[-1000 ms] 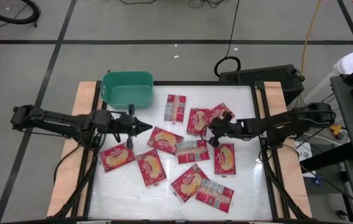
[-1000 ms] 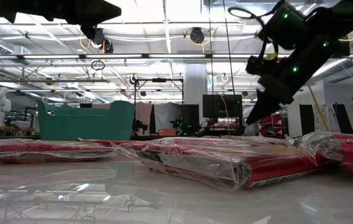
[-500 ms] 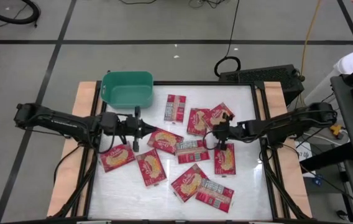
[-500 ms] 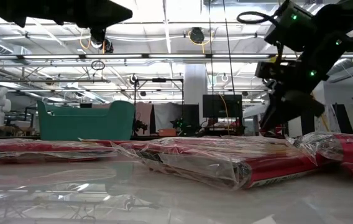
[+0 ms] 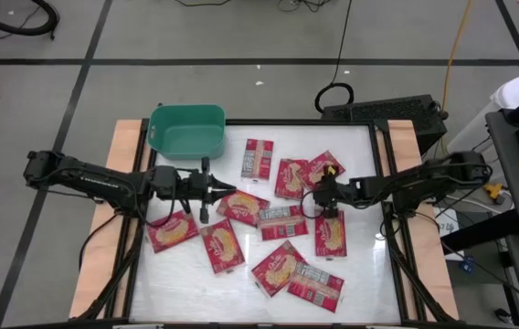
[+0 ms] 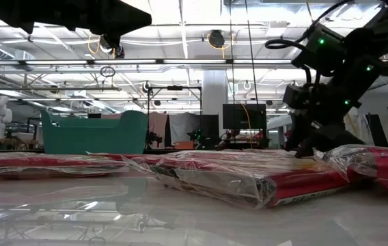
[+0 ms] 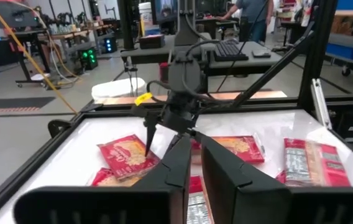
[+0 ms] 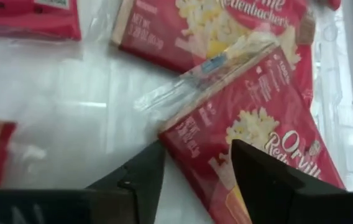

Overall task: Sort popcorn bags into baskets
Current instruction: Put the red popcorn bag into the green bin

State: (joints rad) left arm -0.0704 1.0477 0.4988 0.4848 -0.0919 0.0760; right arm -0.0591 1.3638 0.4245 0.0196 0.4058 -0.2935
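Several red popcorn bags (image 5: 278, 224) lie flat on the white table. The teal basket (image 5: 186, 131) stands at the far left corner. My right gripper (image 5: 325, 208) slants down over one bag (image 5: 330, 235), face up. It is open, with its fingers on either side of that bag's corner (image 8: 175, 138). My left gripper (image 5: 230, 190) points level toward the table's right, high above the bags, with only a narrow slit between its fingers (image 7: 192, 158) and nothing in it. My right gripper comes at the bag's corner (image 8: 175, 138) slanting from above, one finger (image 8: 140, 176) off the bag's edge and the other (image 8: 265, 180) over its printed face. The bag lies flat on the table. I cannot tell whether the fingers touch it.
Other bags lie close around: one (image 5: 291, 176) just beyond the right gripper, a grey-print one (image 5: 282, 219) toward the left. Wooden rails (image 5: 122, 183) run along the table's sides. A keyboard (image 5: 383, 110) lies beyond the right edge. Bare table shows at the near left (image 5: 164, 283).
My right gripper has sunk toward the bag below it, rolled about its pointing line, and opened from shut. My left gripper has gone a little toward the table's right. No bag has moved.
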